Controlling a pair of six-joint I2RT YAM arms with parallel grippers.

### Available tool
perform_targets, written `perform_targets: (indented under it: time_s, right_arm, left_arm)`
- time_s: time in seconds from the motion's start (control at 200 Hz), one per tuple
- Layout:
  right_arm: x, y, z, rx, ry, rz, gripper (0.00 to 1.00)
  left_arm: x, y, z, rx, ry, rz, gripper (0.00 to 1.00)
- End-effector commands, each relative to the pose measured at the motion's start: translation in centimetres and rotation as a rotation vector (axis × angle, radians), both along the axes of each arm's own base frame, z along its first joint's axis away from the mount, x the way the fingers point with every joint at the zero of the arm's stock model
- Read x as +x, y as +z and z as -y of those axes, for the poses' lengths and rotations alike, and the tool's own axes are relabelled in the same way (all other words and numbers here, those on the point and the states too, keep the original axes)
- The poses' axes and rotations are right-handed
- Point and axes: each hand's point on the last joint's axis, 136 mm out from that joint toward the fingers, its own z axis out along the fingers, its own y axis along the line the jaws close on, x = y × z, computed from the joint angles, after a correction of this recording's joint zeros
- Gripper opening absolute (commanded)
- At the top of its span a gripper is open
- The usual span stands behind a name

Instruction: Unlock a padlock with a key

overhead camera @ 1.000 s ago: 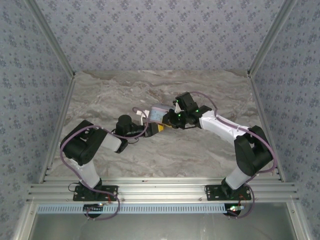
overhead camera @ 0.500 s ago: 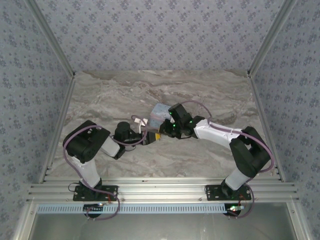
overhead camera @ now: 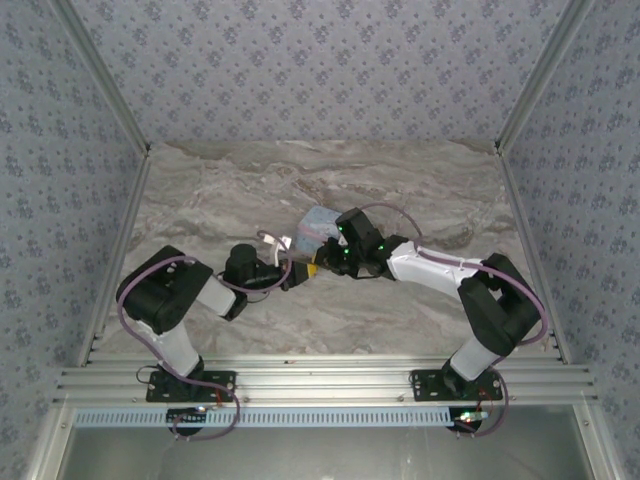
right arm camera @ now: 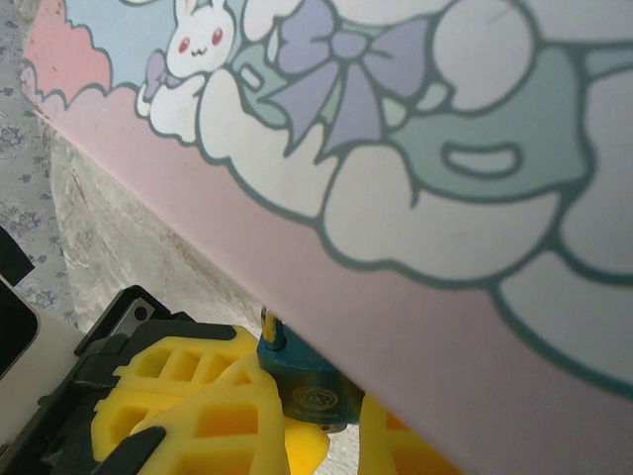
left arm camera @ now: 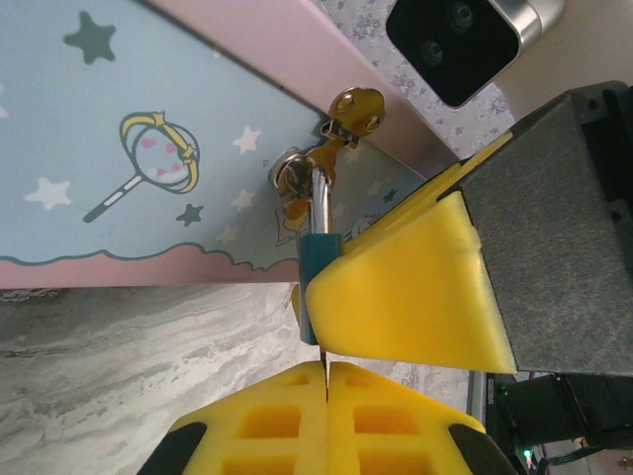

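Locate the padlock (left arm camera: 318, 253) hanging by its shackle (left arm camera: 317, 203) from the hasp (left arm camera: 353, 107) on the tin (left arm camera: 119, 148), near the middle of the table (overhead camera: 430, 300), between the two grippers. Note the right gripper (right arm camera: 312, 406) clamped narrow on the padlock body. Note the left gripper (left arm camera: 326, 381) just to its left, fingers pressed together on a thin dark sliver, probably the key (left arm camera: 321, 348) seen edge-on. Compare with one second ago: find both grippers and the padlock shifted nearer and slightly left, with the tin re-angled. Compare with half a second ago: find almost no travel, only a small leftward retreat of the left arm. Treat alignment as settled; judge key insertion as the step in hand, not yet confirmed.
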Motion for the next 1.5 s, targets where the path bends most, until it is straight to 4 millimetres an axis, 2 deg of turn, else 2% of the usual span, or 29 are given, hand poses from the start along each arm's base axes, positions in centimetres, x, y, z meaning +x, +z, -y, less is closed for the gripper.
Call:
perform_targets:
  time_s: [0.0, 0.095, 0.25, 0.33, 0.45, 0.58, 0.655, 0.959, 1.274, 1.494]
  right_arm:
    - [-3.5, -3.2, 0.5, -0.077, 0.055, -0.148, 0.00]
    - [-3.3, -3.4, 0.7, -0.098, 0.042, -0.142, 0.00]
    - [-3.4, -3.4, 0.9, -0.123, 0.024, -0.126, 0.19]
    - [-3.4, -3.5, 1.0, -0.134, 0.010, -0.123, 0.24]
    - [-3.7, -3.8, 1.5, -0.149, -0.017, -0.117, 0.32]
    - [-3.7, -3.8, 2.5, -0.163, -0.064, -0.106, 0.49]
    - [-3.7, -3.5, 3.2, -0.170, -0.089, -0.090, 0.55]
    - [-3.3, -1.8, 5.0, -0.131, -0.220, -0.004, 0.57]
    - [-2.9, -2.3, 3.4, -0.037, -0.265, 0.030, 0.56]
    - [-2.6, -3.5, 3.2, -0.039, -0.289, 0.005, 0.56]
  left_arm:
    - [2.4, 5.1, -0.3, -0.081, 0.074, 0.213, 0.00]
    - [1.7, 3.7, 0.1, -0.034, 0.057, 0.217, 0.00]
    - [-0.3, 0.7, 1.0, 0.076, 0.022, 0.240, 0.00]
    - [-0.9, -0.5, 1.2, 0.102, 0.021, 0.246, 0.00]
    - [-1.3, -1.9, 1.2, 0.117, 0.030, 0.237, 0.00]
    - [-1.6, -3.1, 1.1, 0.141, 0.031, 0.219, 0.00]
    - [-1.7, -3.4, 1.0, 0.152, 0.034, 0.218, 0.00]
    - [-2.6, -4.4, 1.3, 0.183, 0.007, 0.191, 0.00]
    - [-3.4, -4.6, 2.1, 0.183, -0.017, 0.167, 0.00]
    - [-3.5, -4.2, 2.3, 0.162, -0.018, 0.152, 0.00]
